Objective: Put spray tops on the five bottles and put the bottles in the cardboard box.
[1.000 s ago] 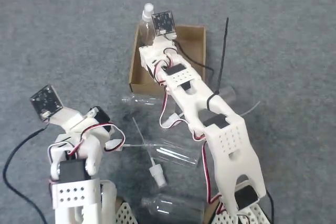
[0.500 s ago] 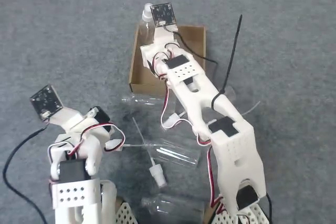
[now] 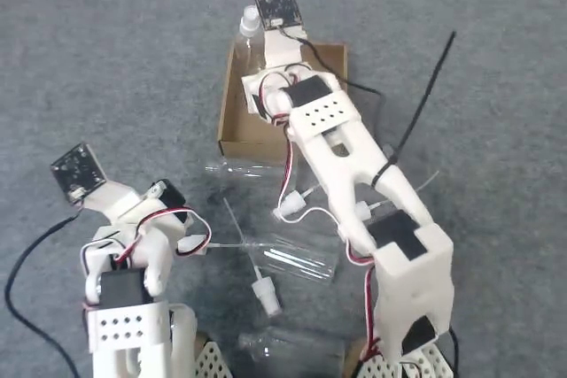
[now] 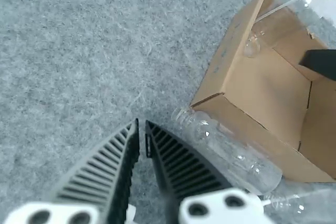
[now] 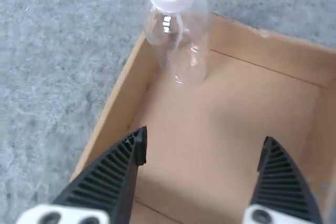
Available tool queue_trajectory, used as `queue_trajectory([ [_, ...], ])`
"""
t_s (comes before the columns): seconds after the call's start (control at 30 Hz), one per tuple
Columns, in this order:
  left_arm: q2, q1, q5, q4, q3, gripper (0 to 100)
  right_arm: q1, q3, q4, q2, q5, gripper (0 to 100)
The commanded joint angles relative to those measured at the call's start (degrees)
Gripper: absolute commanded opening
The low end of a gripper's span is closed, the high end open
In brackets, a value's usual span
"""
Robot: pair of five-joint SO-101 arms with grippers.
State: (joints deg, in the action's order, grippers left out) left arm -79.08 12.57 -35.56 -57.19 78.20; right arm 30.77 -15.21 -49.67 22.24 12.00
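A clear bottle point(image 3: 249, 34) with a white spray top stands upright in the far left corner of the cardboard box point(image 3: 237, 130). My right gripper point(image 5: 202, 156) hangs open over the box floor point(image 5: 226, 108), a short way back from that bottle point(image 5: 176, 35), with nothing between its fingers. My left gripper point(image 4: 142, 129) is shut and empty, low over the carpet on the near left. It points toward the box point(image 4: 262, 77) and an uncapped bottle point(image 4: 226, 153) lying along the box's near wall. Two more uncapped bottles point(image 3: 297, 257) point(image 3: 288, 347) lie nearer my arms, and a loose spray top point(image 3: 265, 294) rests between them.
Another clear bottle point(image 3: 383, 158) lies to the right of the box, partly under the right arm point(image 3: 354, 165). Thin dip tubes lie across the carpet among the bottles. The left arm point(image 3: 133, 254) sits at the near left. Grey carpet covers the table.
The right arm's wrist has tilted up and drawn back from the standing bottle, which stays in the box corner. The left arm has not moved.
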Motion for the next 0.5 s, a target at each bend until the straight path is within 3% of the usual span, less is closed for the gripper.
queue_trajectory([
  [0.0, -0.88, 0.35, 0.7, 2.37, -0.66, 1, -2.15, -3.08, -3.38, -6.9, -0.79, 28.5],
  [0.17, -0.88, 0.35, 0.7, 2.37, -0.66, 1, -2.07, -3.08, -8.13, -9.89, -7.74, 28.5],
  [0.47, -0.88, 0.35, 0.7, 2.37, -0.57, 1, -0.75, -3.08, -17.36, -17.01, -10.02, 28.5],
])
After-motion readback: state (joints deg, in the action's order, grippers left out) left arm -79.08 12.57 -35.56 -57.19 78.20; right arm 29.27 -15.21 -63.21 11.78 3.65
